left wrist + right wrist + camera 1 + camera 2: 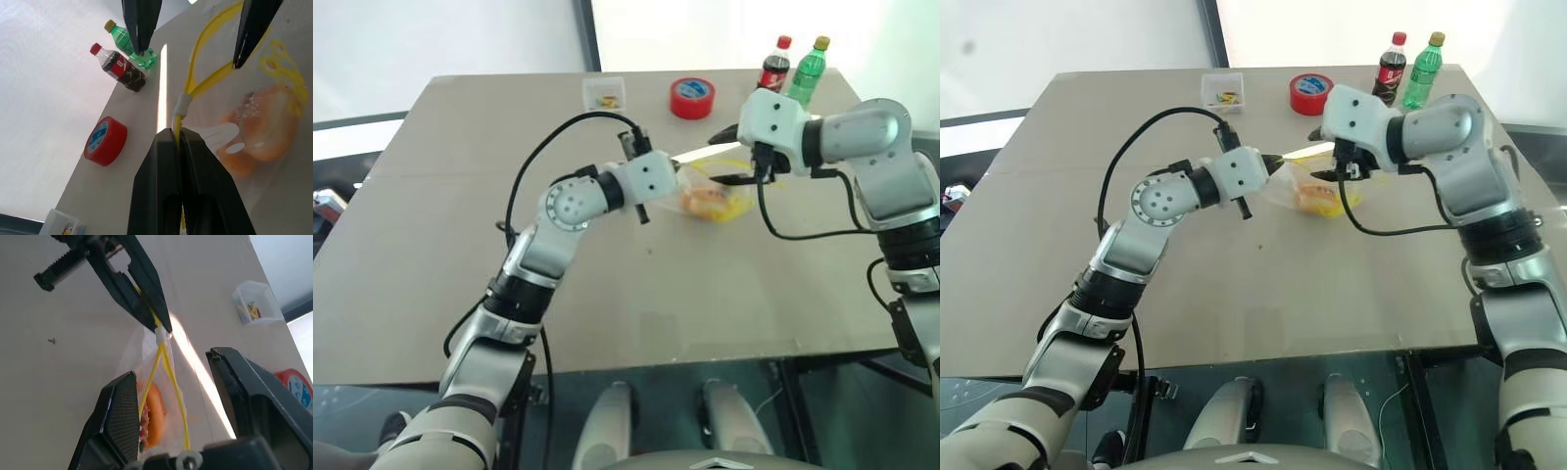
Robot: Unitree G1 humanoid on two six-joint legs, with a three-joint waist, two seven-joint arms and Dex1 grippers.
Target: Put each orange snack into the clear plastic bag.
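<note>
Beige-tan tabletop [431,255], matte, with a faint seam running across it, dark frame underneath. White wall at the back with one dark vertical post, bright light coming in behind the far edge. Glossy dark floor below the near edge.

Count of the stuff up there:
- one clear plastic bag [724,191] near the middle-far part of the table, crinkly, yellow strip along its mouth
- orange snacks [703,201] sitting inside that bag; orange blob plainly visible through the plastic, can't tell if it's one or two from here
- one red tape roll [692,98] near the far edge
- two bottles at the far right corner, side by side and upright: a cola bottle [774,65] with red cap, a green bottle [808,70] with yellow cap
- one small clear box [605,93] far back, left of the tape, bits of yellow stuff inside

Hands: left gripper [177,134] pinched tight on the yellow strip at one end of the bag's mouth, holding that end up. Right gripper [190,396] at the other side of the bag, fingers spread well apart, the yellow zip lines running up between them; not clamped on anything as far as visible.

Bag mouth splits into two yellow lines in the wrist views, so partly open.
</note>
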